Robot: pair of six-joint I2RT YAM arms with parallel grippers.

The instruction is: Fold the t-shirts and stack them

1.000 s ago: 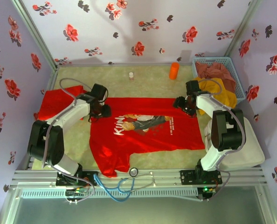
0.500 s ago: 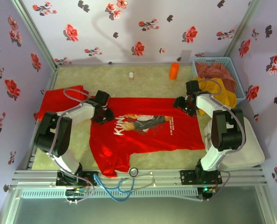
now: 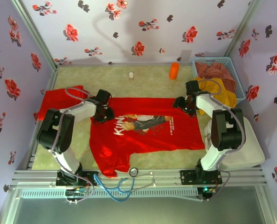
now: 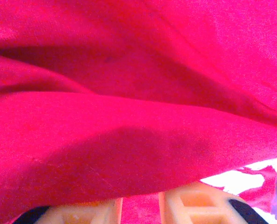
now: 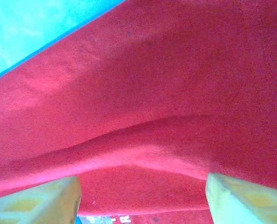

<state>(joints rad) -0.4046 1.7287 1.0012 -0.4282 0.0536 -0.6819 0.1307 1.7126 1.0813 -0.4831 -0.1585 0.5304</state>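
Though the shirt (image 3: 148,135) lies spread print-up, left of the basket (image 3: 213,59) and nearer the arms, its far side is already folded over part of the print. From overhead, a second shirt (image 3: 59,100) sits much further left of the basket. The left claw (image 3: 102,113) is down on the shirt's far corner, the one away from the basket. The right claw (image 3: 184,105) is on the far corner just beside the basket. I'd guess they mean to take that far edge and fold it further over.

At the left wrist, the left claw (image 4: 140,205) has its jaws drawn nearly together, with a strip of red cloth showing between them.

At the right wrist, the right claw (image 5: 143,196) stands wide. A ridge of cloth bulges between its fingers (image 5: 40,200) but isn't pinched.

To do this well, I'd say the right should close on that ridge before either lifts. Both should then rise level so the edge carries over straight.
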